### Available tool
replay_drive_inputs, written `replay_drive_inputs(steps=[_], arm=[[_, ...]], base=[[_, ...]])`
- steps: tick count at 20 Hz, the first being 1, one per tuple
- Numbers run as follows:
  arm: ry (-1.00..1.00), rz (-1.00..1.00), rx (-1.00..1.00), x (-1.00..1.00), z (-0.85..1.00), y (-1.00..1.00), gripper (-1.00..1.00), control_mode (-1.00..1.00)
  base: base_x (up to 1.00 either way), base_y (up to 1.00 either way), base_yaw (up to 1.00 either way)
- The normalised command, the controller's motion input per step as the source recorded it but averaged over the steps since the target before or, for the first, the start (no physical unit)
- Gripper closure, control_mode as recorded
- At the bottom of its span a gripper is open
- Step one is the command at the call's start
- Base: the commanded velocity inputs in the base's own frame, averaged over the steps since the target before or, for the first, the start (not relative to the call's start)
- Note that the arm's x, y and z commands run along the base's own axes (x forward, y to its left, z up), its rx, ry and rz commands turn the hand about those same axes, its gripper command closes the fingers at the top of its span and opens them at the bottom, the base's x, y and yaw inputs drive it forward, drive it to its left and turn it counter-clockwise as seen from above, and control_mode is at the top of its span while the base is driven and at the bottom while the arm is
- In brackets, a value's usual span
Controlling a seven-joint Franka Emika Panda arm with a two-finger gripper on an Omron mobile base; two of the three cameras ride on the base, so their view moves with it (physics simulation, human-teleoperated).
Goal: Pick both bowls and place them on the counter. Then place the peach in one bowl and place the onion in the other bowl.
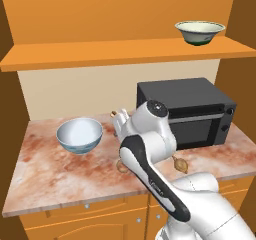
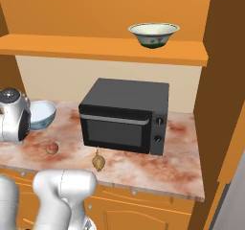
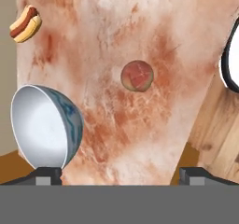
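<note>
The white bowl with the blue outside [image 1: 79,135] stands upright on the left of the marbled counter [image 1: 45,169]. The cream bowl with the dark green foot [image 1: 199,32] sits on the orange shelf, above the microwave. The peach [image 2: 51,148] lies on the counter in front of the blue-patterned bowl [image 2: 40,114]. The onion [image 2: 98,162] lies near the counter's front edge, before the microwave. In the hand view my gripper [image 3: 122,174] is open with nothing between its fingers. It hangs above the counter, with the peach [image 3: 137,75] ahead and the white bowl [image 3: 44,127] to one side.
A black microwave [image 1: 187,111] takes up the right half of the counter. A small hot dog in a bun [image 3: 25,23] lies near the back wall behind the arm. An orange side panel [image 2: 225,80] closes the counter's right end.
</note>
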Motion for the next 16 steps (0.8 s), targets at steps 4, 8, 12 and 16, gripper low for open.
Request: replay_drive_inputs(steps=[4,8,12,16], arm=[[-0.03,0.00,-0.05,-0.50,0.45,-0.38,-1.00,-1.00],[0.00,0.00,-0.05,-0.45,0.48,-0.38,-1.00,-1.00],[0.00,0.00,-0.08,-0.43,0.50,-0.40,-1.00,-1.00],[0.00,0.00,-0.10,-0.41,0.49,-0.39,-1.00,-1.00]], base=[[0.00,0.00,0.00],[0.00,0.00,0.00],[0.00,0.00,0.00],[0.00,0.00,0.00]])
